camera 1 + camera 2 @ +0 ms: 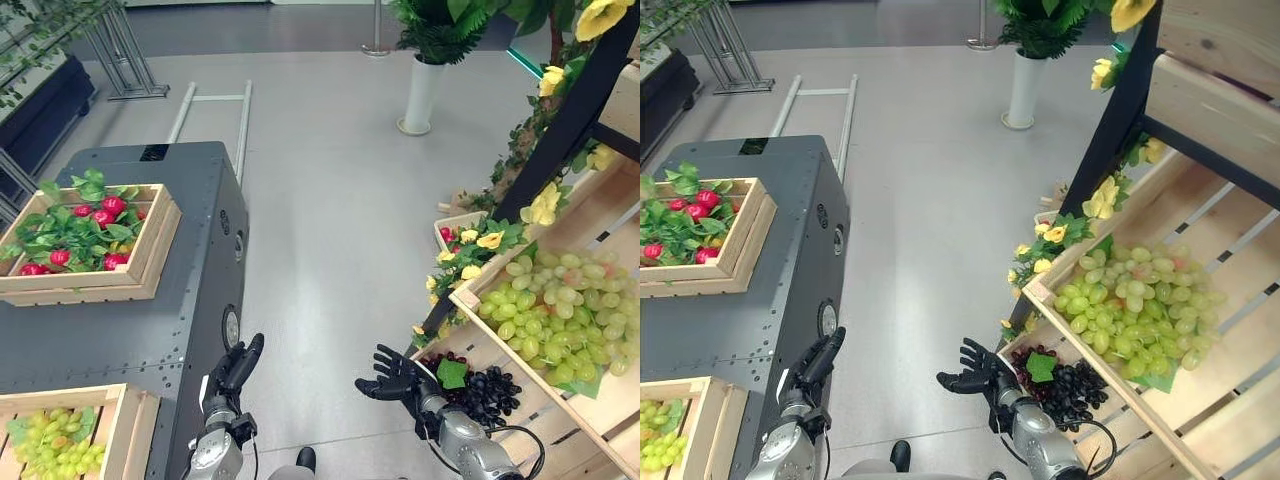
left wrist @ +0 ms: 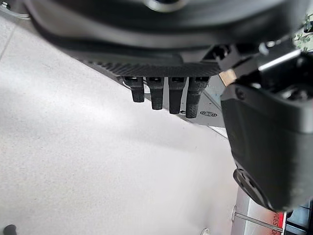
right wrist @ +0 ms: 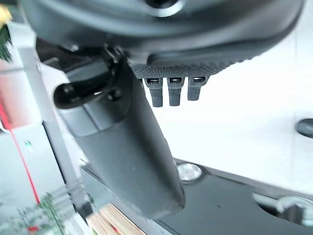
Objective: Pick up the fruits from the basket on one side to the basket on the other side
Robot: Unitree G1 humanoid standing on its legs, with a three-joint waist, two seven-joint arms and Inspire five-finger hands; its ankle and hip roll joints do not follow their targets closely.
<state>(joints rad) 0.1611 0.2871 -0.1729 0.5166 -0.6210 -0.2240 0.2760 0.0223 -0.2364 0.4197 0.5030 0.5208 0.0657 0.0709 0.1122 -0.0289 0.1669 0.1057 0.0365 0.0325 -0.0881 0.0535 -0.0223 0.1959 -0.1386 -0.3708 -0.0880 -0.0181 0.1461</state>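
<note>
Low on my left, a wooden crate [image 1: 128, 420] on the grey cabinet [image 1: 150, 330] holds green grapes [image 1: 55, 445]. Further back on the cabinet is a second crate [image 1: 150, 250] of red fruits [image 1: 100, 215] among leaves. On my right, a slanted wooden shelf [image 1: 600, 420] carries a heap of green grapes [image 1: 560, 305], with dark grapes [image 1: 485, 390] in the tray below. My left hand [image 1: 235, 372] hangs open beside the cabinet's long side, holding nothing. My right hand [image 1: 392, 378] is open with fingers spread, just left of the dark grapes and not touching them.
A dark slanted post [image 1: 560, 140] wound with yellow flowers [image 1: 545, 205] stands by the shelf. A small crate of red fruits [image 1: 447, 235] sits at its foot. A white vase [image 1: 420, 95] with a plant and a metal frame [image 1: 210, 110] stand on the grey floor beyond.
</note>
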